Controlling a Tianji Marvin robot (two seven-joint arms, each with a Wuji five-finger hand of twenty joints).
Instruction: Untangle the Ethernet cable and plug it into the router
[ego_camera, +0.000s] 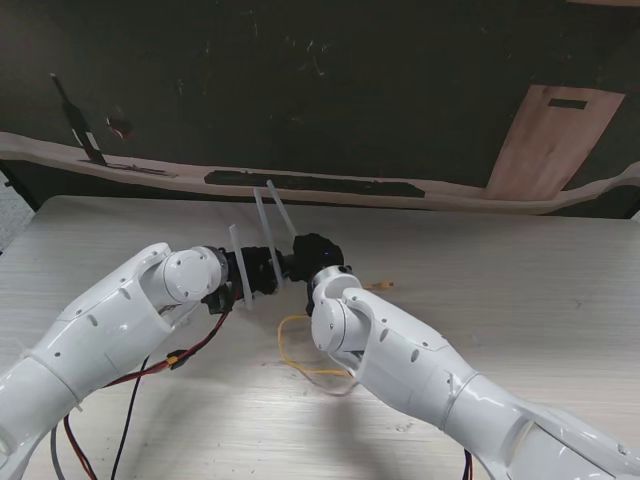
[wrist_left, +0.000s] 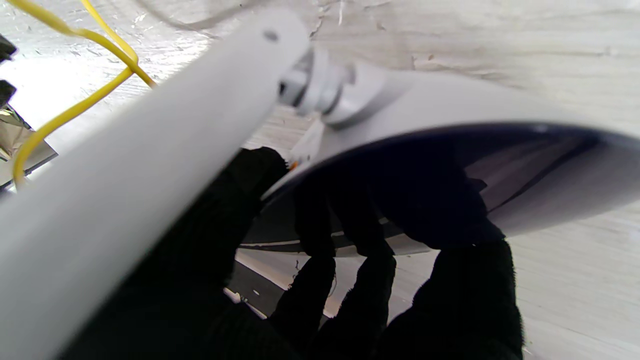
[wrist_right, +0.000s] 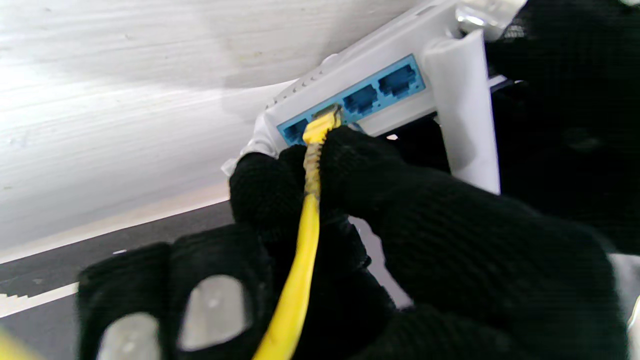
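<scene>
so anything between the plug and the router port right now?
Nothing visible. In the right wrist view the right hand pinches the yellow Ethernet cable just behind its plug, which sits at the mouth of a blue port on the router. Whether it is fully seated is unclear. The left hand holds the router.

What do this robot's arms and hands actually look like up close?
Both arms are glossy white, rounded shells with small dark holes. The left arm trails loose red and black wires with an orange connector. The right arm looks the same. Each hand, left hand and right hand, wears a black knitted glove.
</scene>
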